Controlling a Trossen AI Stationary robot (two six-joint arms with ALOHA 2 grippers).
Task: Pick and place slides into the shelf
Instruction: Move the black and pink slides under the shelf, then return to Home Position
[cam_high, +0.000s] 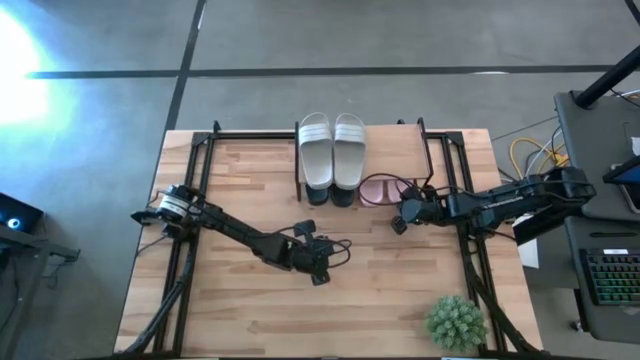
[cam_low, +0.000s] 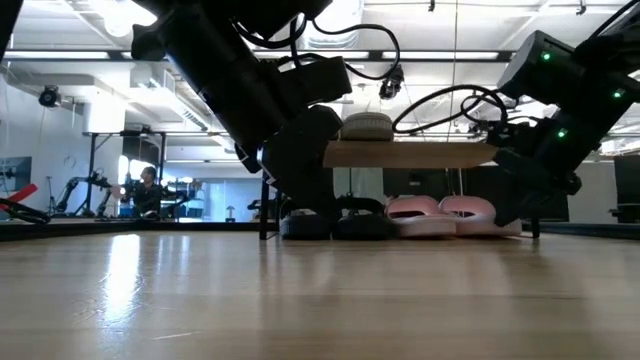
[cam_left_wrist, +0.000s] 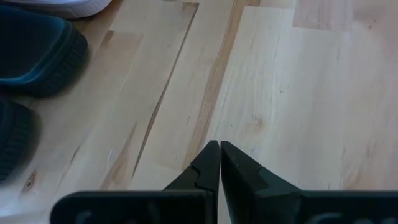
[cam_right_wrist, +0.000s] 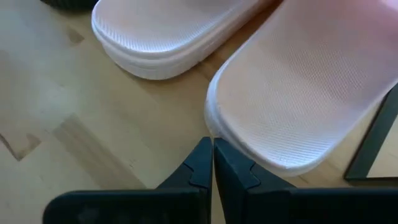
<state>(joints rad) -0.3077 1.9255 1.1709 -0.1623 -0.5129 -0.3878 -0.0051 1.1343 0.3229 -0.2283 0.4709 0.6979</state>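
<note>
A: Start with the biggest things. What's the setting?

B: A grey concrete floor with dark seams, and on it a light butcher-block tabletop (cam_high: 250, 310) with black frame rails along both sides. From table height, a large workshop hall shows beyond it, with ceiling strip lights and a person (cam_low: 148, 190) far off among equipment. A desk with a keyboard (cam_high: 610, 280) stands off the table's right edge, and a small green potted plant (cam_high: 457, 322) sits at the table's near right corner.

A: And the shelf?

B: The shelf (cam_low: 410, 154) stands at the table's far edge, middle, its wooden board raised on a thin black frame.

A: Where are the slides, and how do they lie?

B: The pale grey pair (cam_high: 332, 148) lies side by side on top of the board. Under it, the black pair (cam_low: 335, 222) sits at the left and the pink pair (cam_low: 445, 215) just beside it at the right. Every slide has its long axis running from the table's near edge to its far edge, one end facing the arms.

A: The arms?

B: The left gripper (cam_high: 318, 268) hovers over bare wood mid-table, well clear of the shelf, fingers pressed together on nothing. The right gripper (cam_high: 400, 222) is at the shelf's right front, tips likewise pinched closed and empty, just beside a pink slide's (cam_right_wrist: 298, 106) rounded end.
</note>
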